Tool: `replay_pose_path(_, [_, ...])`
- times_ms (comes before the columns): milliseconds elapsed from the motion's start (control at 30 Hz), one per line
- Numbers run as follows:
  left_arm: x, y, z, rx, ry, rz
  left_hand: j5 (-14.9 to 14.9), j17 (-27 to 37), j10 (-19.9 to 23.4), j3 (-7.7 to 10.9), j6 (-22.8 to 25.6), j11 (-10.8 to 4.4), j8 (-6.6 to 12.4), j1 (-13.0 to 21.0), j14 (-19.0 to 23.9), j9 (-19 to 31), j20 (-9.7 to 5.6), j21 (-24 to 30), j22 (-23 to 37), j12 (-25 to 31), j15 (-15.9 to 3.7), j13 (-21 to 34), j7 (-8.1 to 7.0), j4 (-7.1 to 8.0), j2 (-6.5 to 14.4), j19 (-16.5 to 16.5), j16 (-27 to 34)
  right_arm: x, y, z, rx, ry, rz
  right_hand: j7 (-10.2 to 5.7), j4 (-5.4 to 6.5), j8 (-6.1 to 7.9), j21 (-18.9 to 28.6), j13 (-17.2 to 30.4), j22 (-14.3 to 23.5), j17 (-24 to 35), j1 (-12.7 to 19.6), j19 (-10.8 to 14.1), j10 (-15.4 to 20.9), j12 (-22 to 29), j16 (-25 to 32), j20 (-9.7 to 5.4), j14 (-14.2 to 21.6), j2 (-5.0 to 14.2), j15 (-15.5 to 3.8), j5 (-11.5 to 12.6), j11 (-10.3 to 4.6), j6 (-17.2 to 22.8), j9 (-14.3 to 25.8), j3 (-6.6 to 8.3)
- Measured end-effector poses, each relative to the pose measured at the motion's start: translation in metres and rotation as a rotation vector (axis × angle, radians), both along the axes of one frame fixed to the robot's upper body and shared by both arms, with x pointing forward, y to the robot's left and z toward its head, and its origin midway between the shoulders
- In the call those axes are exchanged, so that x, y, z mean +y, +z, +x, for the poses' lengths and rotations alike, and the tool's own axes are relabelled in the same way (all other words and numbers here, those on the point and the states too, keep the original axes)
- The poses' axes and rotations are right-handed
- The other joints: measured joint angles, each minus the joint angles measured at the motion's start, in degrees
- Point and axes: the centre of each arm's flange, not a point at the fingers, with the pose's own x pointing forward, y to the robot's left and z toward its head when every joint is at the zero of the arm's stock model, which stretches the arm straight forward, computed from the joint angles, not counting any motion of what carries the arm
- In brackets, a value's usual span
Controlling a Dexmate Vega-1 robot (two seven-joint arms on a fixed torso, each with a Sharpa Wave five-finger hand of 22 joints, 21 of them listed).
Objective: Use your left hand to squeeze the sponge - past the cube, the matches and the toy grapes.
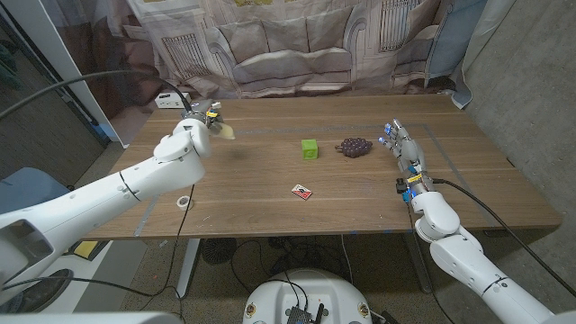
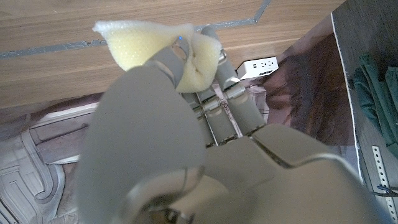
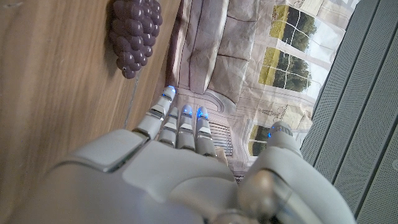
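My left hand [image 1: 200, 121] is raised over the table's far left part and grips a pale yellow sponge [image 1: 225, 131]. In the left wrist view the sponge [image 2: 149, 50] is crumpled between the fingers [image 2: 186, 59] of my left hand [image 2: 205, 124]. A green cube [image 1: 310, 148] stands mid-table, dark purple toy grapes [image 1: 354, 146] lie just to its right, and a small matchbox [image 1: 302, 191] lies nearer the front. My right hand [image 1: 404, 151] is raised over the table right of the grapes, fingers straight and apart, holding nothing. The right wrist view has the grapes [image 3: 134, 34] beyond that hand [image 3: 186, 162].
A roll of tape [image 1: 184, 202] lies near the front left edge of the wooden table [image 1: 270, 211]. A white power strip [image 1: 167, 100] sits at the far left corner. A printed curtain hangs behind the table.
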Motion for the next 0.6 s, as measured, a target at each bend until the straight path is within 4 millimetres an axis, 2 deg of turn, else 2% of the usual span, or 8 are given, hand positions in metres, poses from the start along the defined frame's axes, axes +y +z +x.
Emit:
replay_pose_path(233, [0.0030,0.0023,-0.0007,-0.005,0.005,-0.004,0.2,-0.7,-1.6,-1.36,-1.8,0.84,-0.96,-2.5,-0.2,0.0,0.65,0.1,-0.4,-2.0,-0.21,-0.9,0.99,1.67,2.5,-1.1,-1.4,0.0000,-0.0005,0.0004,0.003,-0.001,-0.001,0.00,0.00,0.00,0.0,0.0,0.0,0.0,0.0,0.0,0.0,0.0,0.0,0.00,0.0,0.00,0.00,0.0,0.00,0.0,0.0,0.00])
replay_pose_path(333, [0.0042,0.0030,-0.0010,-0.006,0.008,-0.003,0.2,-0.9,-2.6,-1.71,-3.1,1.28,-1.83,-3.4,-0.2,-0.2,1.55,0.0,-0.5,-3.2,-0.20,-1.4,1.22,2.05,3.3,-2.3,-2.2,0.0000,-0.0005,0.0004,0.004,-0.001,-0.001,0.00,0.00,0.00,0.0,0.0,0.0,0.0,0.0,0.0,0.0,0.0,0.0,0.00,0.0,0.00,0.00,0.0,0.00,0.0,0.0,0.00])
replay_pose_path(367, [0.0009,0.0016,0.0006,0.014,-0.017,0.000,0.2,-0.9,-3.1,-1.71,-3.6,1.38,-2.07,-3.4,-0.5,-0.2,1.70,-0.2,-0.6,-3.6,-0.13,-1.5,1.31,2.06,3.3,-2.9,-2.4,0.0000,0.0009,-0.0005,0.000,0.000,-0.002,0.00,0.00,0.00,0.0,0.0,0.0,0.0,0.0,0.0,0.0,0.0,0.0,0.00,0.0,0.00,0.00,0.0,0.00,0.0,0.0,0.00])
replay_pose_path(433, [0.0014,0.0029,0.0003,0.016,-0.017,0.001,0.2,-0.9,-3.6,-1.92,-4.1,1.43,-2.35,-5.8,-1.6,-0.3,1.96,-0.6,-0.6,-4.2,0.16,-1.8,1.40,2.34,3.4,-4.0,-2.9,0.0000,0.0009,-0.0005,0.000,0.000,-0.002,0.00,0.00,0.00,0.0,0.0,0.0,0.0,0.0,0.0,0.0,0.0,0.0,0.00,0.0,0.00,0.00,0.0,0.00,0.0,0.0,0.00])
replay_pose_path(533, [0.0024,0.0055,-0.0005,0.017,-0.017,0.006,0.2,-0.9,-4.8,-2.14,-5.3,1.76,-2.98,-7.9,-3.2,-0.4,2.27,-1.0,-0.6,-5.1,0.93,-2.1,1.41,3.22,2.9,-5.0,-3.1,-0.0001,0.0002,-0.0001,0.002,0.001,-0.002,0.00,0.00,0.00,0.0,0.0,0.0,0.0,0.0,0.0,0.0,0.0,0.0,0.00,0.0,0.00,0.00,0.0,0.00,0.0,0.0,0.00])
replay_pose_path(600, [0.0026,0.0062,-0.0005,0.024,-0.017,0.011,0.2,-0.9,-5.2,-2.10,-5.9,2.14,-3.16,-8.6,-4.2,-0.4,2.37,-1.2,-0.6,-5.4,1.26,-2.4,1.34,3.30,2.2,-5.7,-3.1,-0.0004,-0.0005,0.0004,0.004,0.001,0.000,0.00,0.00,0.00,0.0,0.0,0.0,0.0,0.0,0.0,0.0,0.0,0.0,0.00,0.0,0.00,0.00,0.0,0.00,0.0,0.0,0.00])
